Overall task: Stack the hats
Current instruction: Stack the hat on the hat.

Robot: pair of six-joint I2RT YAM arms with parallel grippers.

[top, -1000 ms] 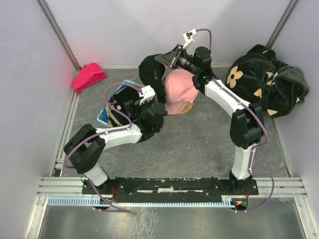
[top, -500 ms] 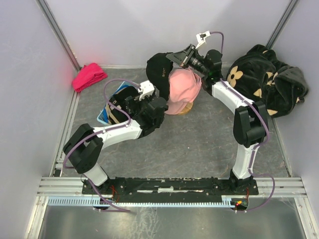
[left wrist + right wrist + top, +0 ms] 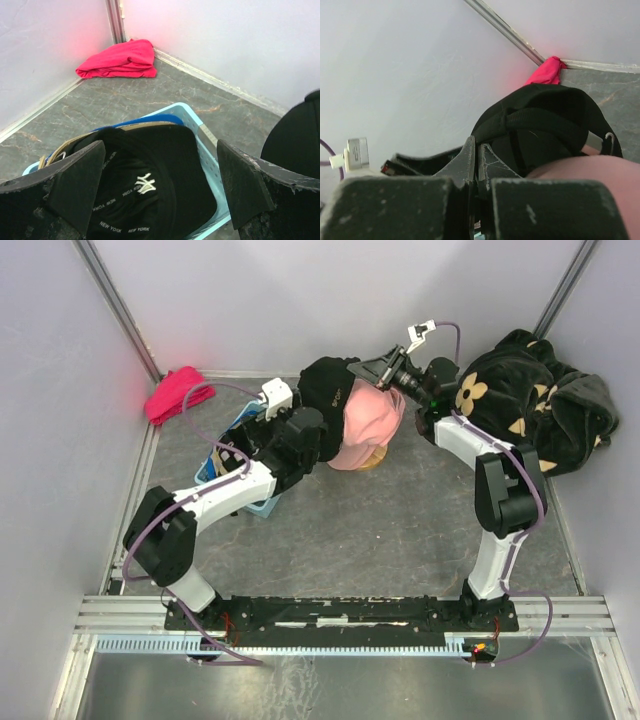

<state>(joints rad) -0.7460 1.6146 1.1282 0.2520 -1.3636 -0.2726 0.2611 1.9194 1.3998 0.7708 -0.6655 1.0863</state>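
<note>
Bright, even, diffuse light with faint shadows — the red cloth (image 3: 178, 392) throws a pink glow on the left wall (image 3: 112, 380) beside it.

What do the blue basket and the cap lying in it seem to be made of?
Basket: probably moulded plastic; light blue, smooth, with a thin stiff rim.
Cap: black woven cloth, matte and soft-looking, with white lettering that may be printed or stitched.

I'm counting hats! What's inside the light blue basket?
A black cap with white New York lettering fills the basket. Edges of a tan cap and a blue cap peek out behind it. The black cap covers the rest of them.
</note>
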